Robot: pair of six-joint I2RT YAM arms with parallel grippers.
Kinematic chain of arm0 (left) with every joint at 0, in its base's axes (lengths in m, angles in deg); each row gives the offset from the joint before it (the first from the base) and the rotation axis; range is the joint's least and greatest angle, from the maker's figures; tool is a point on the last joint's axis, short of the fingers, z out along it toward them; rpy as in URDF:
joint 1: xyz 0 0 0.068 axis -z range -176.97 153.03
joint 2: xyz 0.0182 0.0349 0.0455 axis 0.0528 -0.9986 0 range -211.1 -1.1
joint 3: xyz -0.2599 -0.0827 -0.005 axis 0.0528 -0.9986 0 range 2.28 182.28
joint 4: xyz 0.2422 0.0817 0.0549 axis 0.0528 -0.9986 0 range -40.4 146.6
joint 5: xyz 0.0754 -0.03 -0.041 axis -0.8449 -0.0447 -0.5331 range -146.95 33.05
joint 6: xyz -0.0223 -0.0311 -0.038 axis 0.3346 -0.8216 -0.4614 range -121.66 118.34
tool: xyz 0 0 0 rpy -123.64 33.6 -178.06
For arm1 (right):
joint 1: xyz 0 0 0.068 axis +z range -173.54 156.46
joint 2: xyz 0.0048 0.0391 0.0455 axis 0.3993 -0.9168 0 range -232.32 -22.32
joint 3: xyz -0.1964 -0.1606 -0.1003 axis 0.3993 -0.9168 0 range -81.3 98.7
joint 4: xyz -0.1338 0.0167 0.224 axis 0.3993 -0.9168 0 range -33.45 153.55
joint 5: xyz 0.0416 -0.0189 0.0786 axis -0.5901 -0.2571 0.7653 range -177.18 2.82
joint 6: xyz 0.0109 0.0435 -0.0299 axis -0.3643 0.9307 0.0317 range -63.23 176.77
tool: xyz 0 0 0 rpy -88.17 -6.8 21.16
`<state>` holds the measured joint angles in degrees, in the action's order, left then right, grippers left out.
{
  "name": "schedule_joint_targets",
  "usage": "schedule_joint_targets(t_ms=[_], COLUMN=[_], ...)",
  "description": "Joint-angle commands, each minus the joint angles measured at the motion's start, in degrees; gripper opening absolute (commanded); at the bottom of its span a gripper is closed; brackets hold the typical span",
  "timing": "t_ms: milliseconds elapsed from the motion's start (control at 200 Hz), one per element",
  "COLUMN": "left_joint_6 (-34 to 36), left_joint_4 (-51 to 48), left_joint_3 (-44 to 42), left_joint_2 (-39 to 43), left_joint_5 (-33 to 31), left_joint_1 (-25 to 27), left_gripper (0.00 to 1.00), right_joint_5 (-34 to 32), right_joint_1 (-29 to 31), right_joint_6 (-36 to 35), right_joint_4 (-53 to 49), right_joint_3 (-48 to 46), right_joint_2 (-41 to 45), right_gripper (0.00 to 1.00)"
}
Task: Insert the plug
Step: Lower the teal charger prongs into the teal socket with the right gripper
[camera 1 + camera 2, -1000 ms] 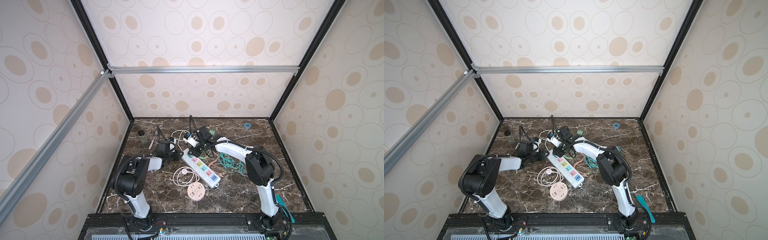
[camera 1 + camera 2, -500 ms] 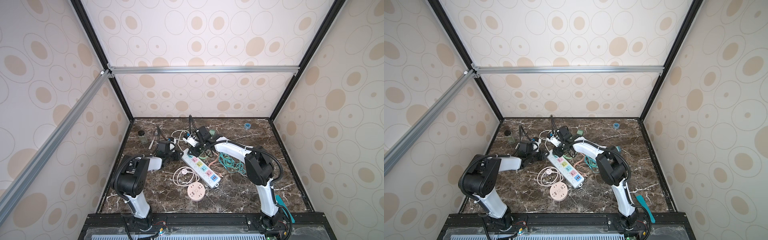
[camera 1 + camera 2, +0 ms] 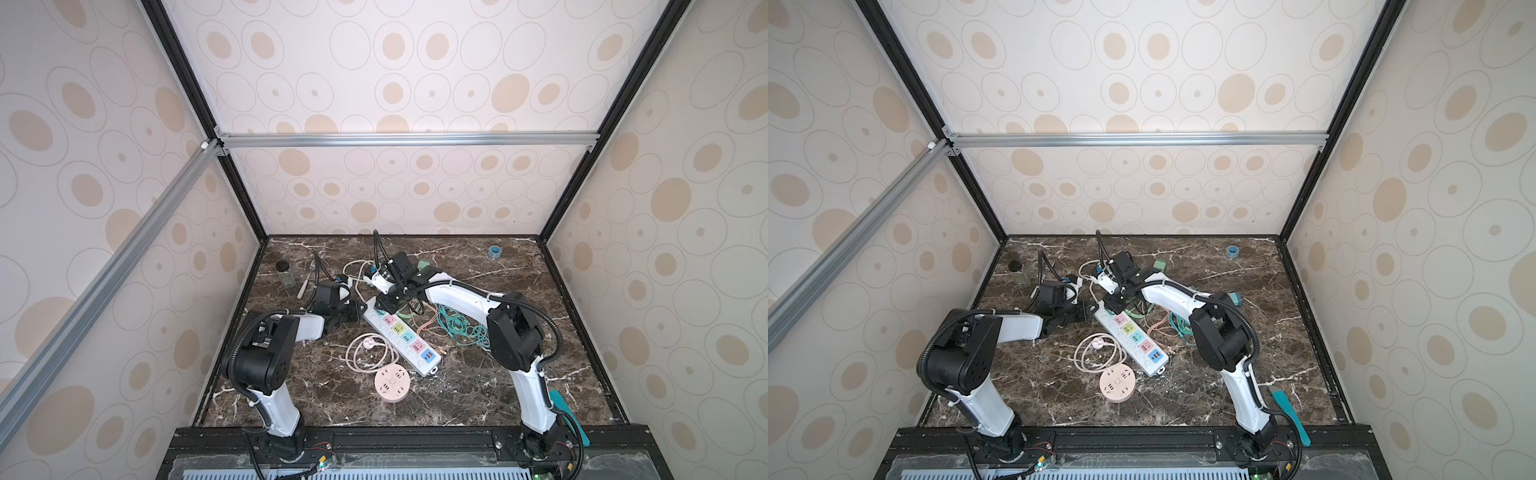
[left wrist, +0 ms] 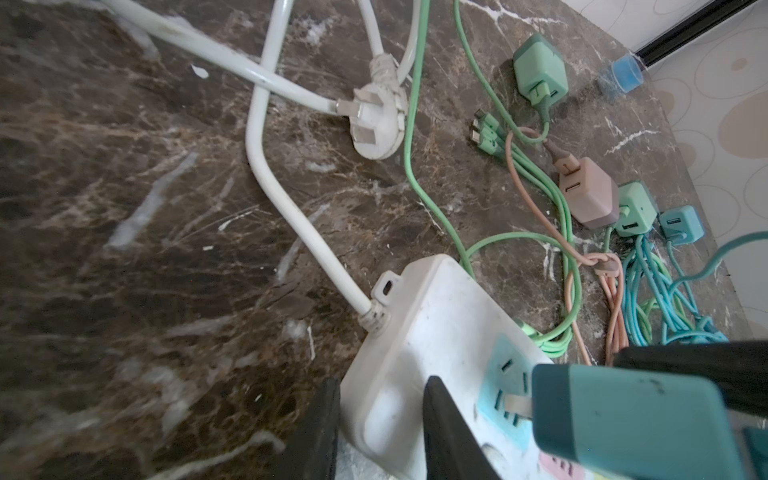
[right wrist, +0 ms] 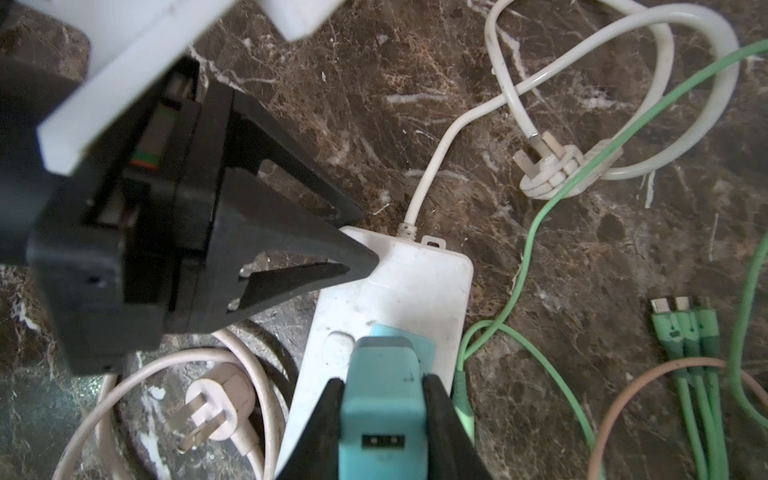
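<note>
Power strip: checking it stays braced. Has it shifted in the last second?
No. In a top view the power strip keeps its place beside the round pink socket.

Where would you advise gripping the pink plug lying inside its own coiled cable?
Take the pink plug by its round rim, from straight above: it seems to lie face up, prongs upward, so the rim's sides are free.

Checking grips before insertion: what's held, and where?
Right fingers pinch the teal plug by its sides; left fingers clamp the power strip at its cord-end corner.
</note>
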<state>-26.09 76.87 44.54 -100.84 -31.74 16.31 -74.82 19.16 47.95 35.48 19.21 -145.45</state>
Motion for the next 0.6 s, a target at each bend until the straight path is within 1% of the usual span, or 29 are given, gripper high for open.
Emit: schedule_joint_targets(t_ms=[0, 150, 375, 595], left_joint_6=[0.3, 0.3, 0.3, 0.4], left_joint_4=[-1.5, -1.5, -1.5, -1.5], left_joint_3=[1.0, 1.1, 0.9, 1.0], left_joint_2=[-0.2, -0.2, 0.1, 0.3], left_joint_5=[1.2, 1.2, 1.4, 1.4], left_joint_1=[-0.1, -0.1, -0.1, -0.2], left_gripper=[0.34, 0.34, 0.34, 0.34], right_joint_5=[-3.1, -5.2, -10.8, -14.3], right_joint_1=[0.5, 1.1, 2.4, 2.9], right_joint_6=[1.0, 2.6, 4.9, 9.0], right_joint_4=[-3.5, -4.5, -7.0, -8.2], right_joint_3=[1.2, 2.0, 4.9, 6.7], right_joint_2=[-1.9, -2.1, -4.4, -6.2], right_gripper=[0.01, 0.01, 0.01, 0.01])
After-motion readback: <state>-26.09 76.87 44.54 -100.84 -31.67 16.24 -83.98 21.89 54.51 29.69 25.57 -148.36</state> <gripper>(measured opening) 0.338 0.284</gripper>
